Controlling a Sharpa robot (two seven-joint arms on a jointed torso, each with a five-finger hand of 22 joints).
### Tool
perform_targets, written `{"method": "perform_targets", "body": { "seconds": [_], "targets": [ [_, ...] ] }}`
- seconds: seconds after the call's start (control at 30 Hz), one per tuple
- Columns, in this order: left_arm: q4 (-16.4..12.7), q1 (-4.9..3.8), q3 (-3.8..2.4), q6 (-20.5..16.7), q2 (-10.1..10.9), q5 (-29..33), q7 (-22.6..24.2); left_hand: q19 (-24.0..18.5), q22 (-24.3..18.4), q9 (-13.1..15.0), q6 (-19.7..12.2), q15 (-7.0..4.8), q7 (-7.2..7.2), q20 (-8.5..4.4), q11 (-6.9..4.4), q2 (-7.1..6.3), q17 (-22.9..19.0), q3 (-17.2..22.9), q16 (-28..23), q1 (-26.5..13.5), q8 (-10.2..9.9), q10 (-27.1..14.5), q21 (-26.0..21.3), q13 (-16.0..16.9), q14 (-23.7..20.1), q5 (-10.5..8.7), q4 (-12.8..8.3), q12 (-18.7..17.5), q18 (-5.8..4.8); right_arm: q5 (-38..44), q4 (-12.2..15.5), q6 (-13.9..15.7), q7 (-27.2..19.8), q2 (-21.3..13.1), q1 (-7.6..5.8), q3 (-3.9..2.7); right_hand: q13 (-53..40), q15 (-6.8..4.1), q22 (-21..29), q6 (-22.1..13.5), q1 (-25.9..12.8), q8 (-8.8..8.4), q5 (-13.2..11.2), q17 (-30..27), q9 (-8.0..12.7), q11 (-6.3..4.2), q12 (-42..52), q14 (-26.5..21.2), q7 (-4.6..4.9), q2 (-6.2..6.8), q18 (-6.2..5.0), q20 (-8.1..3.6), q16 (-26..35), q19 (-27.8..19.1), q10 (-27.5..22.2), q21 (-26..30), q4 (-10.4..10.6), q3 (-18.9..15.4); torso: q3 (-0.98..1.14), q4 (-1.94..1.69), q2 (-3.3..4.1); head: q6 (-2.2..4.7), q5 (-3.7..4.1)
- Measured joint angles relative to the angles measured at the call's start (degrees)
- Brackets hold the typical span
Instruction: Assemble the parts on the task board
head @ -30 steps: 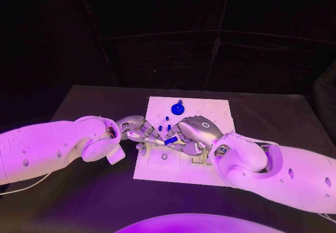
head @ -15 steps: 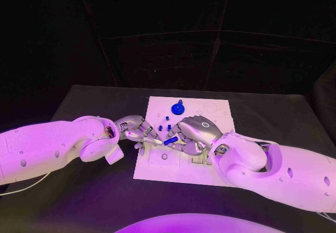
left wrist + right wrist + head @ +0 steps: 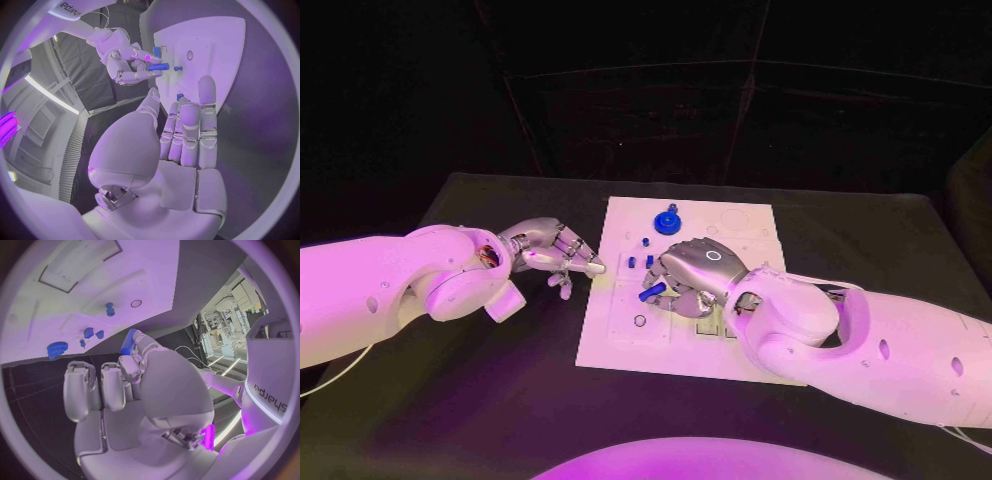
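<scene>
Task board [image 3: 661,345] lies flat mid-table, white plate on black table [image 3: 473,400]; near edge of board bare, with dark tabletop open in front of it and to both sides; small ring-shaped hole [image 3: 639,322] in the board's near-left part, nothing on it.

Right hand [image 3: 692,275] sits over the board's middle, coming in from the right; fingers curled, pinching a blue peg [image 3: 652,291] between thumb and fingertips, peg tilted, lower end well above the board surface. Right wrist view has the same blue peg [image 3: 129,341] poking out past the fingers [image 3: 112,385], over the board's edge.

Left hand [image 3: 553,255] hovers just off the board's left edge, over bare table, apart from the right hand; fingers apart and mostly straight, grasping nothing; left wrist view confirms fingers [image 3: 187,132] extended side by side, palm empty, board ahead of them.

Farther on: small blue pegs [image 3: 643,260] stand in the board near its centre, just beyond the right hand; blue gear [image 3: 666,222] sits toward the far edge, a short shaft through it; faint round outlines [image 3: 733,218] to its right, far-right corner of the board bare. Beyond the far edge a strip of open table.
</scene>
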State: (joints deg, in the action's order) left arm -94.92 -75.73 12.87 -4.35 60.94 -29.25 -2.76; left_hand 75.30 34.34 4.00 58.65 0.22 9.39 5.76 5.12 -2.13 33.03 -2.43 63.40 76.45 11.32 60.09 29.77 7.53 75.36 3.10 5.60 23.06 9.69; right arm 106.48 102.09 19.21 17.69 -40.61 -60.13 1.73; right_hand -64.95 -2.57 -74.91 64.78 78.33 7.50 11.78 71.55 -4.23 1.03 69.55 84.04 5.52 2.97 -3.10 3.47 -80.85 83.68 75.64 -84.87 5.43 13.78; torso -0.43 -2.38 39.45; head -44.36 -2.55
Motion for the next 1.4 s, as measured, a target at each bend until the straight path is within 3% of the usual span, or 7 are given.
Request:
{"method": "perform_targets", "body": {
  "seconds": [0.27,0.67,1.27,1.4],
  "targets": [
    [0.32,-1.03,-0.03,-1.38,0.48,3.94,3.14,0.00,-0.10,0.00,0.00,0.00,0.00,0.00,0.00,0.43,-0.46,0.29,-0.39,0.77,0.23,0.00,-0.26,0.00,0.00,0.00,-0.62,0.00,0.00,2.25,-0.97,-3.37,0.74,2.06,-0.23,0.04,0.31,0.00,0.00,-0.10,0.00,0.20,-0.13,0.05,0.01,-0.20,-0.35,0.00,0.09,0.00,0.00,0.00,0.00,0.00,-0.20,0.00,-0.17,0.19,0.00,0.01,0.00,-0.34,-0.37],
    [1.22,-1.82,-0.02,-8.13,0.19,14.21,11.60,0.00,-0.14,0.00,0.00,0.00,0.00,0.00,0.00,0.63,-0.89,0.63,-0.66,1.19,0.23,0.00,-0.26,0.00,0.00,0.00,-0.95,0.00,0.00,6.90,-1.82,-10.36,2.22,5.05,-0.34,0.10,0.30,0.00,0.00,-0.14,0.31,0.21,-0.14,0.19,0.11,-0.22,-0.58,0.00,0.08,0.27,0.00,0.00,0.00,-0.01,-0.22,0.00,-0.05,0.31,0.00,0.03,0.01,-1.16,-1.16],
    [1.36,-2.06,-0.02,-10.97,-0.06,17.78,14.30,0.00,-0.14,0.00,0.00,0.00,0.00,0.00,0.00,0.63,-0.88,0.63,-0.66,1.19,0.23,0.00,-0.26,-0.01,0.00,0.00,-0.95,0.00,0.00,11.58,-1.64,-15.98,3.94,6.20,-0.34,0.23,0.29,0.00,0.00,-0.29,0.54,0.01,-0.47,0.18,0.08,-0.21,-0.57,0.00,0.13,0.19,0.00,0.00,0.00,-0.01,-0.21,0.00,-0.07,0.29,0.07,0.05,0.00,-1.69,-1.85],
    [1.37,-2.06,-0.02,-11.04,-0.17,17.95,14.34,0.00,-0.13,0.00,0.00,0.00,0.00,0.00,0.00,0.63,-0.88,0.63,-0.66,1.19,0.23,0.00,-0.26,-0.01,0.00,0.00,-0.95,0.00,0.00,11.92,-1.53,-16.64,4.07,6.33,-0.40,0.99,0.29,0.00,0.00,-0.31,0.54,-0.01,-0.48,0.17,0.08,-0.21,-0.57,0.00,0.12,0.19,0.00,0.00,0.00,-0.01,-0.21,0.00,-0.08,0.28,0.07,0.05,0.03,-1.80,-1.90]
  ]
}}
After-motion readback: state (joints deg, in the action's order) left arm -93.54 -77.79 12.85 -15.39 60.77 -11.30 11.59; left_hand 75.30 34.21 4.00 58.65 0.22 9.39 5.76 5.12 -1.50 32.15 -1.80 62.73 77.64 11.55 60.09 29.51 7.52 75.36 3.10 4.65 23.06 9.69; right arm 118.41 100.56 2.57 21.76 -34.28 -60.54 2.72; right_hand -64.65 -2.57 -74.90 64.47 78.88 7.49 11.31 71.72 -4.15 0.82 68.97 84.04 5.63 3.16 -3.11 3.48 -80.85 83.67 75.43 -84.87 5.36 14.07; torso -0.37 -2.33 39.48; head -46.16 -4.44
